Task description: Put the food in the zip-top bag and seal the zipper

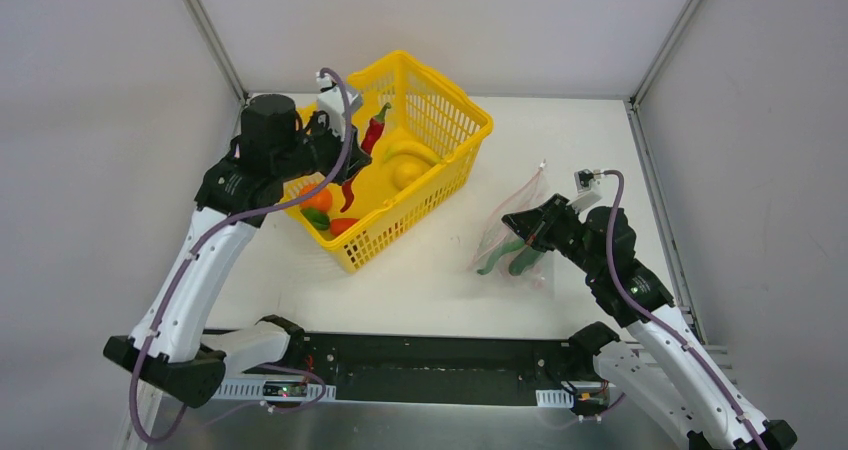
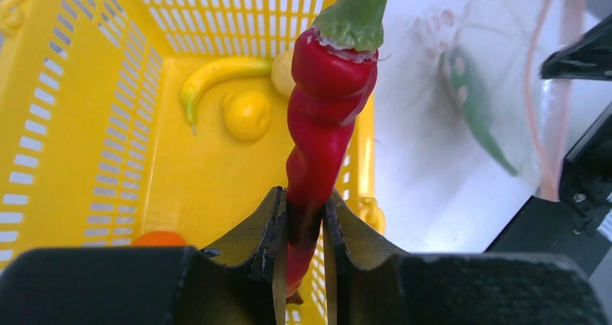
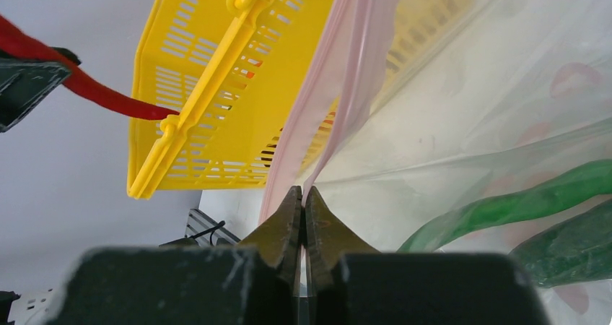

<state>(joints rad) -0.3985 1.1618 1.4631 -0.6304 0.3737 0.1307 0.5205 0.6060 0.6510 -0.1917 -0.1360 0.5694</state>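
while both arm bases sit at the near edge of the table (image 1: 430,290), you have each gripper closed on something. your right gripper (image 3: 303,198) has its fingers pressed together on the edge of the bag (image 3: 469,123), pinching the clear film right at the pink strip (image 3: 353,65), which runs up and away from the fingertips. two green peppers (image 3: 505,206) lie inside the bag, just past the pinch, seen through the dotted film. from above, the bag rests on the table to the right of the basket (image 1: 440,120), apart from it, with the peppers at its near end. you cannot tell how wide its mouth stands.

on the other side, your left gripper (image 2: 303,209) pinches the red chili (image 2: 328,115) around its middle. one finger sits on each side and the chili fills the narrow gap between them. its green stem points away from the gripper, and the whole chili hangs over the basket, clear of the basket floor.

below and beyond it, inside the basket, an orange fruit (image 2: 159,237) sits at the near corner. from above, a green piece and a red piece lie just beside it. farther in, the lemon (image 2: 247,113) rests on the basket floor, and the banana (image 2: 216,72) curves just beside it along the far wall. the basket's farthest corner points toward the back wall of the enclosure.
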